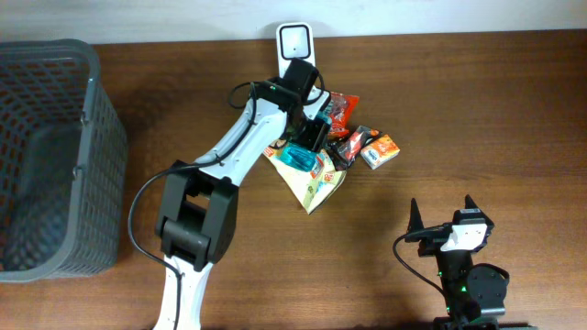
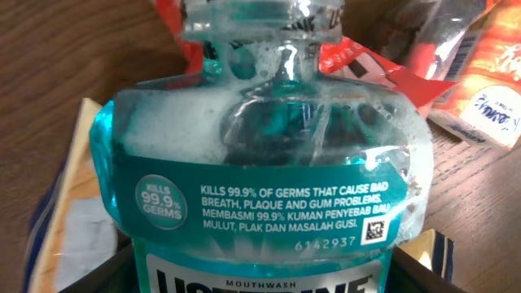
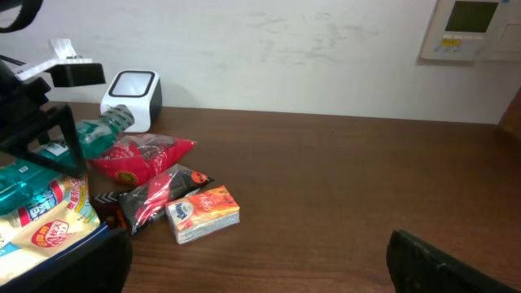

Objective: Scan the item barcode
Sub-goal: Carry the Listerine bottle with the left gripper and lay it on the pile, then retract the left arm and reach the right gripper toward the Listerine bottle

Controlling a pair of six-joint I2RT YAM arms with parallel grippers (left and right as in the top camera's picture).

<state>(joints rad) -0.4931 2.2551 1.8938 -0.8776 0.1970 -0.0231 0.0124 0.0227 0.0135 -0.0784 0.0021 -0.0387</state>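
Skipping past the grey basket at far left and finding the left gripper opening around the mouthwash bottle's teal body, letting it go onto the yellow snack bag in the middle of the table. Releasing it with the long axis aiming cap-first at the white scanner just behind, so probably needing a turn of the label toward the scanner window more than any travel. Ending at lower right with the right gripper spread wide, empty and well apart, leaving the left arm far nearer.
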